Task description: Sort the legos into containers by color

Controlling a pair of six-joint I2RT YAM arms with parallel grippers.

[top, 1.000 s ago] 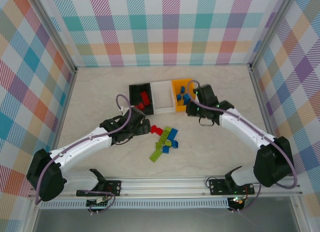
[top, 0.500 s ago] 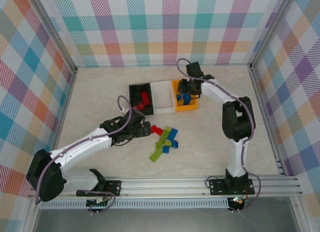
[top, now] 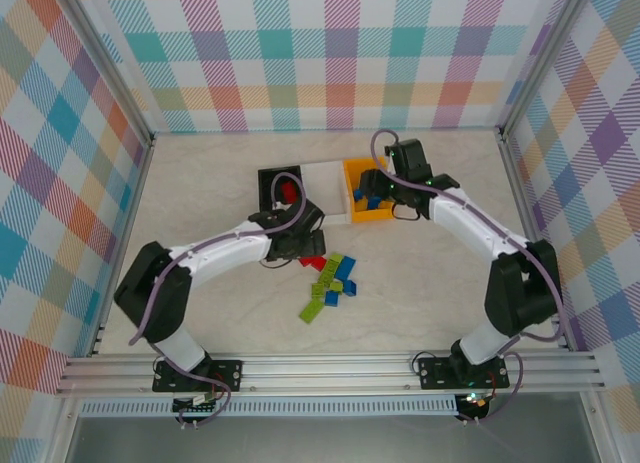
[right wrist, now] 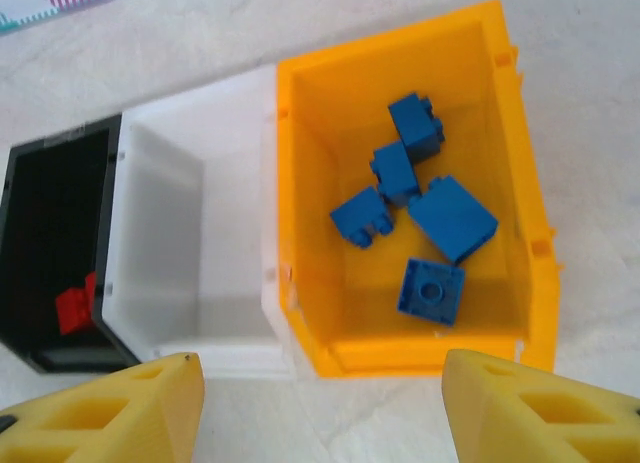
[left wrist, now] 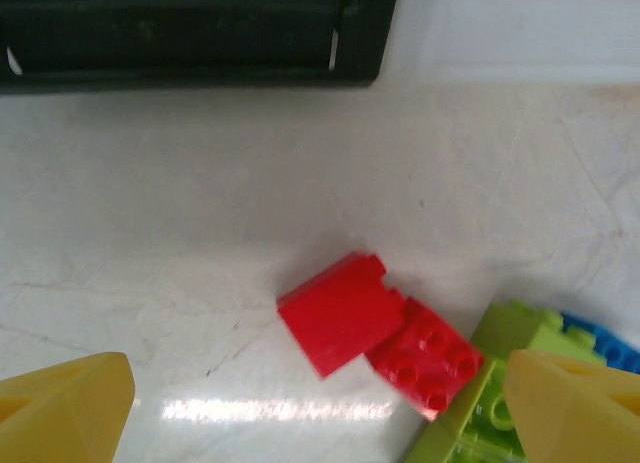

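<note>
Red legos are lying just ahead of the left gripper, between its wide-open, empty jaws.

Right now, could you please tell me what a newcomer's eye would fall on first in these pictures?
The orange-yellow bin, right of the white bin, stands out first, with five blue bricks loose on its floor. Next come two red bricks touching each other on the pale table, between the black bin and the open left gripper.
</note>
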